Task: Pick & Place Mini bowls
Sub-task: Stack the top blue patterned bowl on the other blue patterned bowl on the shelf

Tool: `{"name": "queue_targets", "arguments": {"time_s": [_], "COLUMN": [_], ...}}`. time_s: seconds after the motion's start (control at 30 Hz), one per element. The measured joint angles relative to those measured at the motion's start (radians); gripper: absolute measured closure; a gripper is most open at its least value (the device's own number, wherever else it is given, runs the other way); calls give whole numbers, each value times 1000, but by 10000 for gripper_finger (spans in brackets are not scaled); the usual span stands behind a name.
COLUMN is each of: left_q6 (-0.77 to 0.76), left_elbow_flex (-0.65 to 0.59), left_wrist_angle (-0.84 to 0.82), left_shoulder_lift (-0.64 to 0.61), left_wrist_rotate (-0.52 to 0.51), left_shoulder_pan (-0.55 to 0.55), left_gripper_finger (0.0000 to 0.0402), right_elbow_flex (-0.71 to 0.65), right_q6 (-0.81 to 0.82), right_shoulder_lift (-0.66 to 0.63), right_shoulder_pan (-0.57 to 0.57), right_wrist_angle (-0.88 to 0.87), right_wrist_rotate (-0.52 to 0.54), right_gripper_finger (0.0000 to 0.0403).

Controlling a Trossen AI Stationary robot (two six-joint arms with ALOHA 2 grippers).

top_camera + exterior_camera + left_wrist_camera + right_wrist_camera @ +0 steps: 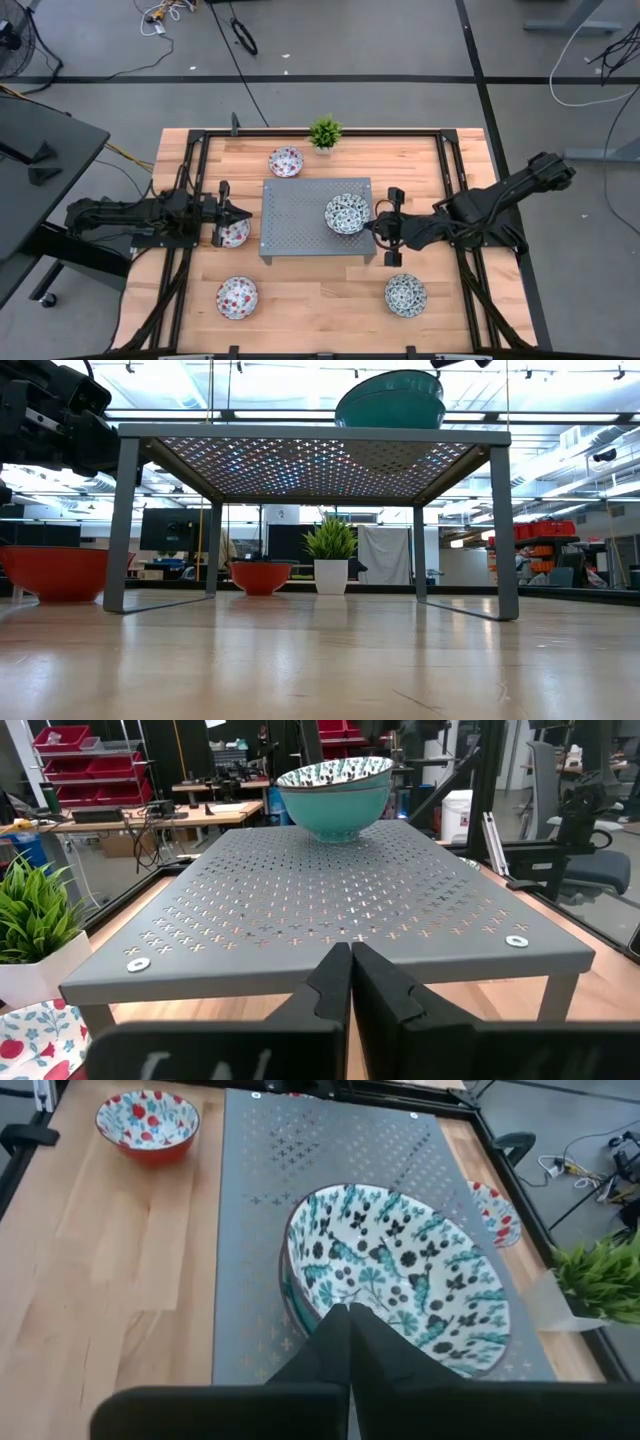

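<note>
Right gripper (pixel 345 1315) jaws clenched on the blue-green bowl (pixel 346 214) rim, atop the grey rack (pixel 290 215). Left gripper (pixel 238 212) jaws clenched, empty, beside rack. Risk: thin rim grip slips, bowl tips.

A lab or workshop is showing here. Red storage bins (pixel 62 737) are lining shelves, and cables (pixel 240 35) are trailing across the floor beside the wooden worktop (pixel 320 305).

red-spotted bowls (pixel 286 161): 3 | blue-green bowls (pixel 406 294): 3 | plant (pixel 325 131): 1
</note>
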Motion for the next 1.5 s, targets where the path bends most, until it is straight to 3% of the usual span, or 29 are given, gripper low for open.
{"name": "queue_targets", "arguments": {"time_s": [1.5], "left_q6": [0], "left_elbow_flex": [0], "left_wrist_angle": [0], "left_shoulder_lift": [0], "left_wrist_rotate": [0], "left_shoulder_pan": [0], "left_gripper_finger": [383], "right_elbow_flex": [-10], "right_q6": [-4], "right_shoulder_lift": [0], "right_shoulder_pan": [-45], "right_wrist_angle": [-49], "right_wrist_rotate": [-63], "right_gripper_finger": [403]}}
